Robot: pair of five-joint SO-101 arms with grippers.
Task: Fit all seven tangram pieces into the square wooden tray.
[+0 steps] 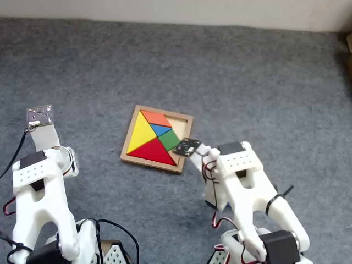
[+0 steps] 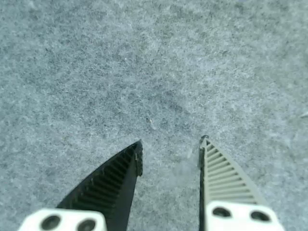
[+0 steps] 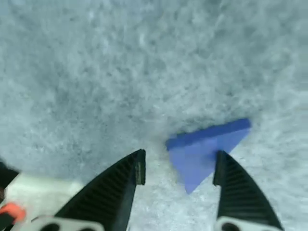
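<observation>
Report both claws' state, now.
Left claw: open, empty.
Right claw: open, with the blue triangle lying between its fingers.

The left jaws stand apart, one black and one pale, each ribbed on its inner face. Grey, felt-like worktop (image 2: 144, 62) lies between and beyond their tips.

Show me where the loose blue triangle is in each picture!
High view: cannot tell; the right arm covers the carpet beside the tray.
Left wrist view: carpet lies between the fingertips of the open left gripper.
Right wrist view: the blue triangle lies on carpet between the fingertips of the right gripper.
Shared landmark: the gray carpet.
</observation>
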